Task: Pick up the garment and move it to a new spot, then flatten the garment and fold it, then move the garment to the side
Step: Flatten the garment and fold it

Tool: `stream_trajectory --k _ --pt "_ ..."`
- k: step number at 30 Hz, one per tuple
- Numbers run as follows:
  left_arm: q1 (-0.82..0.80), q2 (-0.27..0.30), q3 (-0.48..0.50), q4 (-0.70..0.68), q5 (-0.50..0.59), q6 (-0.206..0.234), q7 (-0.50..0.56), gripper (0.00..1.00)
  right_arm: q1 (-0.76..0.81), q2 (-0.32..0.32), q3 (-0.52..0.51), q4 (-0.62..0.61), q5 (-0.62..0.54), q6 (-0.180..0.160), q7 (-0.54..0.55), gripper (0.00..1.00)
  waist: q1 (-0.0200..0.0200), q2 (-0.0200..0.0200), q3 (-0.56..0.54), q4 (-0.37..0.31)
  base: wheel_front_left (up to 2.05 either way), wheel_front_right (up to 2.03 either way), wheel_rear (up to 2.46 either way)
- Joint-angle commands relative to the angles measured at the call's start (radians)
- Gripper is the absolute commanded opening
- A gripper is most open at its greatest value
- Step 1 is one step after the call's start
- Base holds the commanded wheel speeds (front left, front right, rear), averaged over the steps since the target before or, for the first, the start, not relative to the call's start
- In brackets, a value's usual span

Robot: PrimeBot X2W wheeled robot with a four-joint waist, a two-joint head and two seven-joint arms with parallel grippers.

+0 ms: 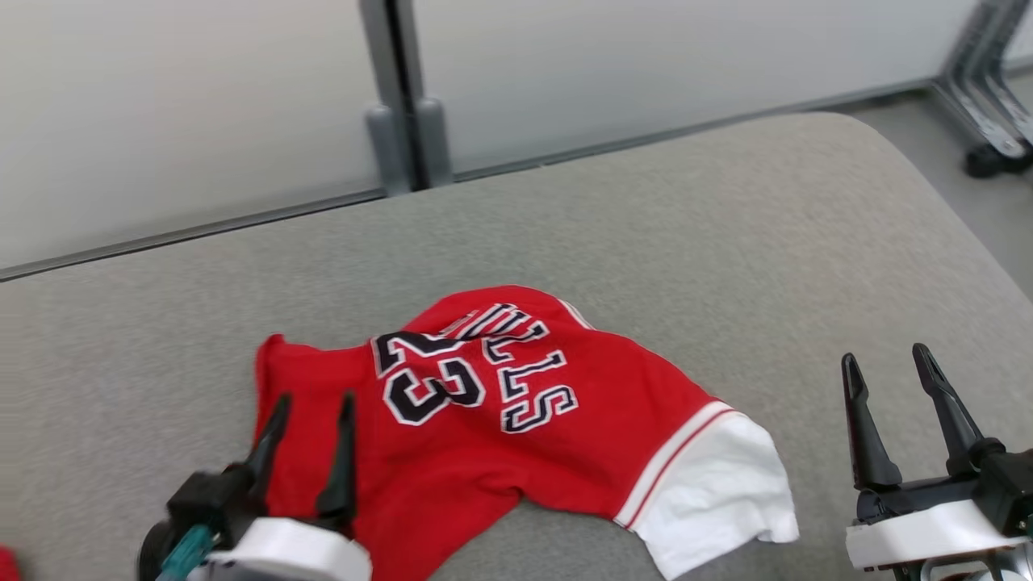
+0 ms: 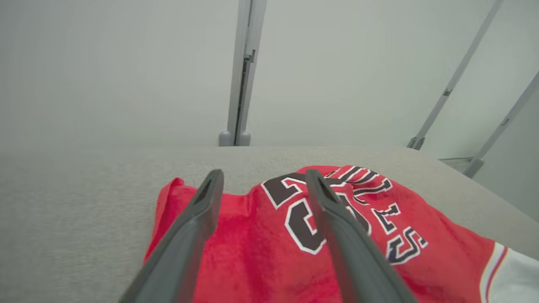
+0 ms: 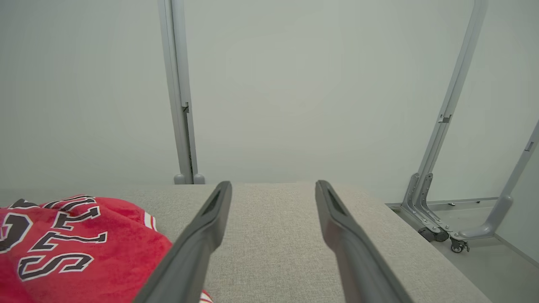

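The garment (image 1: pixel 516 411) is a red jersey with black-and-white lettering, the number 23 and a white sleeve. It lies loosely bunched on the grey cushion, near the front middle. My left gripper (image 1: pixel 315 403) hovers over the jersey's left edge, fingers apart with nothing between them; in the left wrist view the left gripper (image 2: pixel 261 176) points across the garment (image 2: pixel 261 252). My right gripper (image 1: pixel 886 359) stands open to the right of the white sleeve, apart from the cloth. The right wrist view has the right gripper (image 3: pixel 271 185) over bare cushion, with the garment (image 3: pixel 67 244) at the lower left.
The grey cushioned surface (image 1: pixel 726 242) spreads wide behind and to both sides of the jersey. A pale partition wall with a grey post (image 1: pixel 399 121) backs it. A metal frame on castors (image 1: pixel 989 121) stands on the floor at the far right, beyond the cushion's rounded corner.
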State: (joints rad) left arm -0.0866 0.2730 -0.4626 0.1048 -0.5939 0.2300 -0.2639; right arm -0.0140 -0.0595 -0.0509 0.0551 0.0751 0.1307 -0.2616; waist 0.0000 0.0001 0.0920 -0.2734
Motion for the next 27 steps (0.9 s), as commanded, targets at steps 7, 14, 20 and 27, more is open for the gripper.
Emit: stream_trajectory --k 7,14,20,27 --pt "0.198 -0.047 0.236 -0.04 0.152 -0.032 0.0 1.0 0.037 -0.011 0.0 0.035 -0.009 0.0 -0.005 1.0 0.0 -0.0001 -0.092 0.18 0.0 0.0 0.0" --pt "0.285 -0.108 0.346 -0.033 0.267 -0.127 0.0 1.0 0.067 -0.009 0.001 0.085 -0.014 0.0 -0.005 1.0 0.0 -0.0001 -0.119 0.263 0.0 0.0 0.0" --pt "0.317 -0.158 0.415 -0.028 0.326 -0.196 0.0 1.0 0.079 -0.002 0.005 0.105 -0.005 0.0 -0.005 1.0 0.0 -0.0001 -0.135 0.283 0.0 0.0 0.0" --pt "0.33 -0.196 0.48 -0.031 0.362 -0.24 0.0 1.0 0.078 0.004 0.015 0.111 0.0 0.0 -0.005 1.0 0.0 -0.0001 -0.145 0.274 0.0 0.0 0.0"
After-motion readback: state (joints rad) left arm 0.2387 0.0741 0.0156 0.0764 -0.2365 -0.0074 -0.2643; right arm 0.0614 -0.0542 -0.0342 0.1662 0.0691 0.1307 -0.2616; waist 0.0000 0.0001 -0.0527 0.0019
